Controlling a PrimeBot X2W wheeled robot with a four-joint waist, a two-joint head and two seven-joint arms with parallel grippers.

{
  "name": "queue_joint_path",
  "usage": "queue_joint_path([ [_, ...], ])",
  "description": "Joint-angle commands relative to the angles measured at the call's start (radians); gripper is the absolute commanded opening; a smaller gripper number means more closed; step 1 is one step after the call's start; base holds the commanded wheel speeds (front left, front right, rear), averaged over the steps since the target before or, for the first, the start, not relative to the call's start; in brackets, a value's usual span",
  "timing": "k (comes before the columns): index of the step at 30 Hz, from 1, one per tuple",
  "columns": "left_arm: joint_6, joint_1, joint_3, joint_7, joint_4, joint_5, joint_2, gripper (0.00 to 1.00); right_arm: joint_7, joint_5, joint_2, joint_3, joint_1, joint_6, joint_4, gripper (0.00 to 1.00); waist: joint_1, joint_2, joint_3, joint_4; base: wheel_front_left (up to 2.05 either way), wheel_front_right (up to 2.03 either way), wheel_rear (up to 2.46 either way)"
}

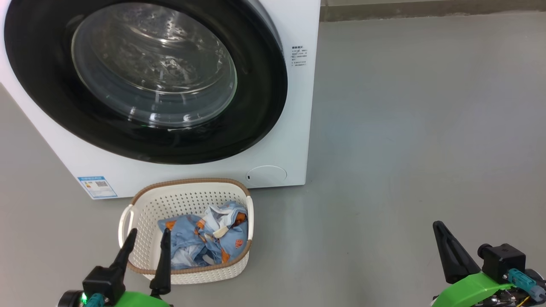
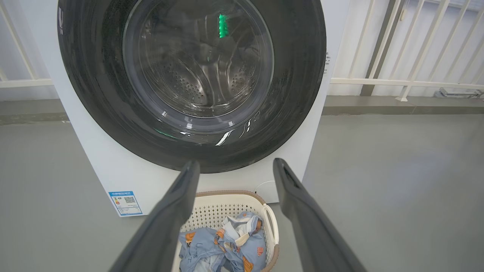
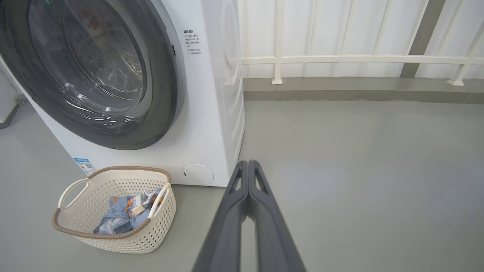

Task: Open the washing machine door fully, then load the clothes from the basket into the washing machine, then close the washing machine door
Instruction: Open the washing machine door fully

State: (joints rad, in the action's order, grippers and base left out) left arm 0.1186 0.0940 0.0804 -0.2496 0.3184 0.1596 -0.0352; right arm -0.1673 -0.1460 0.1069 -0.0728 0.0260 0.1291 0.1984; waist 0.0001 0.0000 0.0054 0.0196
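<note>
Nothing done: door (image 1: 145,76) at ten shut, clothes (image 1: 204,241) in basket (image 1: 187,182) at seven; my left pincer (image 1: 149,232) wide, right pincer (image 1: 438,225) closed, empty.

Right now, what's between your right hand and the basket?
That stretch is bare grey floor: nothing lies between the right hand and the basket, as the head view shows.

left claw (image 1: 149,233), right claw (image 1: 438,226) | fingers (image 1: 162,260): long, black, tapered | wrist shells (image 1: 473,289): green | connector (image 1: 519,279): teal
</note>
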Motion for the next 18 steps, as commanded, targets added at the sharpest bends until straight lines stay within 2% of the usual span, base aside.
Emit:
queue_joint_path([
  [1, -0.006, 0.042, -0.033, -0.012, -0.027, -0.010, -0.015, 1.00, 0.004, -0.022, 0.015, 0.031, 0.034, 0.002, -0.027, 0.00, -0.0001, 0.0000, 0.004, 0.001, 0.00, 0.00, 0.00],
  [7, -0.006, 0.057, -0.031, -0.012, -0.041, -0.009, -0.015, 1.00, 0.032, -0.148, -0.002, 0.017, 0.063, 0.002, -0.022, 0.00, -0.0001, 0.0000, 0.041, 0.007, 0.00, 0.00, 0.00],
  [12, -0.007, 0.076, -0.035, -0.012, -0.054, -0.009, -0.015, 1.00, 0.112, -0.432, -0.026, -0.007, 0.132, 0.002, 0.012, 0.00, -0.0001, 0.0000, 0.090, 0.013, 0.00, 0.00, 0.00],
  [18, -0.007, 0.119, -0.034, -0.012, -0.075, -0.006, -0.015, 1.00, 0.263, -0.786, -0.039, -0.060, 0.275, 0.002, 0.066, 0.00, -0.0001, 0.0000, 0.179, 0.025, 0.00, 0.00, 0.00],
])
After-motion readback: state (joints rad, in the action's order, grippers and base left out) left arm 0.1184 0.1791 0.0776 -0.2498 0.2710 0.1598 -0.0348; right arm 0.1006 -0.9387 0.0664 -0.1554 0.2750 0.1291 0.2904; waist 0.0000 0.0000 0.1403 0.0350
